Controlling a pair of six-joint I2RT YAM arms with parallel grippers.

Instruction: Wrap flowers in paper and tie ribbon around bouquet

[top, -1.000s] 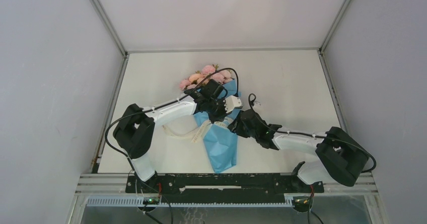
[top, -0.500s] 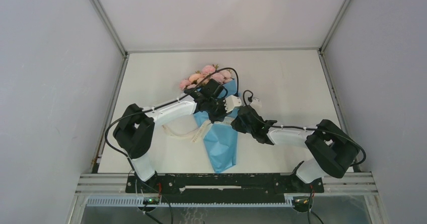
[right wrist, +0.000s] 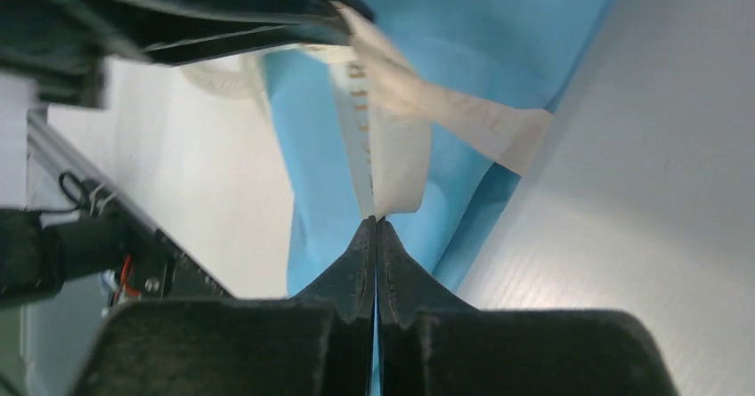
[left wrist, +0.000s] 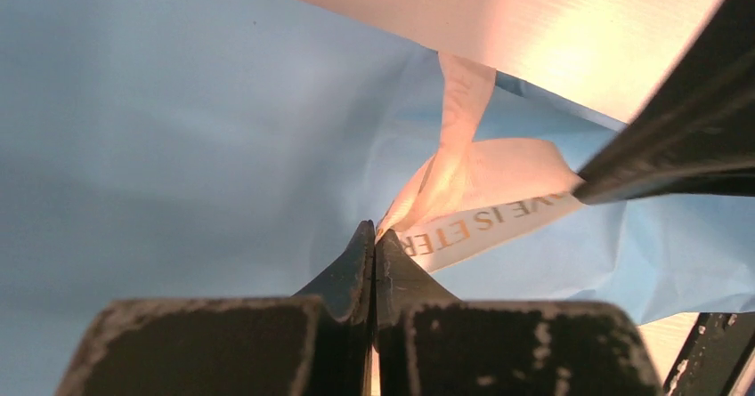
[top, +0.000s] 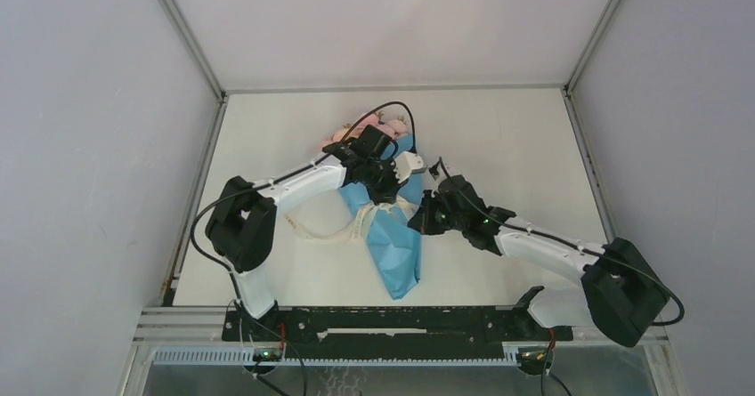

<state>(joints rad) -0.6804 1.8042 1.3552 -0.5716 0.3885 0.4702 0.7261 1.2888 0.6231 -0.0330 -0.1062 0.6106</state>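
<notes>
The bouquet lies on the table as a light-blue paper (top: 396, 245) cone, its tip toward the near edge. At the wide far end the pink flowers (top: 395, 127) peek out from behind my left wrist. A cream ribbon (top: 398, 207) crosses the cone's middle, and a loose length of it trails to the left. My left gripper (top: 385, 191) hangs over the cone, shut on the ribbon (left wrist: 481, 225) where the lettered strand leaves its tips (left wrist: 375, 233). My right gripper (top: 418, 221) is at the cone's right edge, shut on another stretch of ribbon (right wrist: 385, 160) that comes out right at its tips (right wrist: 375, 222).
The white table (top: 516, 156) spreads around the bouquet, with grey walls on both sides and at the back. The ribbon's slack tail (top: 325, 233) loops on the table left of the cone. The two wrists stand close together over the cone.
My right gripper has closed from half open onto the ribbon and risen a little. The left gripper has moved only slightly toward the flowers, and the ribbon now lies tight across the cone.
</notes>
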